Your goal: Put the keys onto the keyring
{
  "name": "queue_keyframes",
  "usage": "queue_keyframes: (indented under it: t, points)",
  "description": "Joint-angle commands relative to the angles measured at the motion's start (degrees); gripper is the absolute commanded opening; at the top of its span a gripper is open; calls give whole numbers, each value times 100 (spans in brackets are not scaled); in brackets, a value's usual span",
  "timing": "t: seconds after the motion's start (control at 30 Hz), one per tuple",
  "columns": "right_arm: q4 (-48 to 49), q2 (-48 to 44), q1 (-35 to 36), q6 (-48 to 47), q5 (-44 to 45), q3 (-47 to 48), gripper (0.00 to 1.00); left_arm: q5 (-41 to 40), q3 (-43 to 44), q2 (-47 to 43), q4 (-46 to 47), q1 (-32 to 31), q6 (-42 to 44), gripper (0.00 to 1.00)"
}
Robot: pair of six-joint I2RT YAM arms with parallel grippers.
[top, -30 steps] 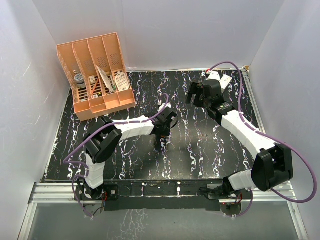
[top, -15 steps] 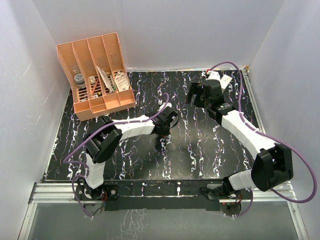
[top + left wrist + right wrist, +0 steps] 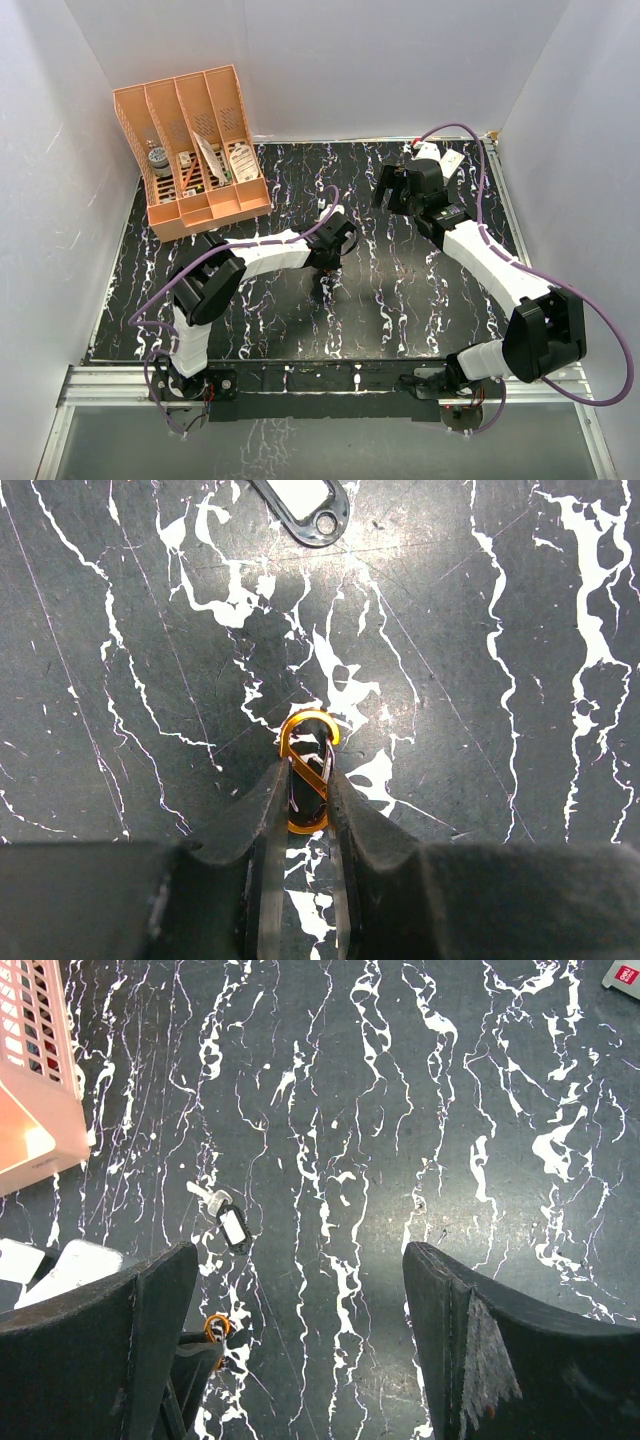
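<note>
The left gripper (image 3: 307, 780) is nearly closed, its two fingers (image 3: 268, 800) pressing against either side of the keyring (image 3: 308, 732). The lower half of this small orange S-shaped clip sits between the tips and its upper loop sticks out beyond them. Whether the keyring rests on the bench (image 3: 420, 300) or is raised just off it, the views do not show. In the top view this gripper (image 3: 325, 285) points down near the middle of the bench.

The keys (image 3: 305, 505) — a dark tag with a pale window and a small hole at one end — lie flat on the bench a little beyond the keyring and apart from it. The right wrist view shows them too (image 3: 232, 1228), with the keyring (image 3: 217, 1328) nearer the camera.

The right gripper (image 3: 300, 1255) hangs above the far right of the bench, spread wide and holding nothing. An orange organizer (image 3: 190, 150) stands at the far left corner and a white box (image 3: 440, 155) at the far right edge.
</note>
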Motion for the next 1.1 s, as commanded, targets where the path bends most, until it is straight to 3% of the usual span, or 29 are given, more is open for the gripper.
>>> queue_keyframes:
  t: [0.0,0.87,1.07]
  points:
    - [296,-230,-45,-109,-19,8,83,-115,154,26,-242,-35,15,8]
    - [278,-265,-54,-99,-39,-41,83,-569,104,-586,-406,-31,107,5]
    - [198,-207,-54,-133,-19,-52,83,-603,104,-636,-407,-30,121,10]
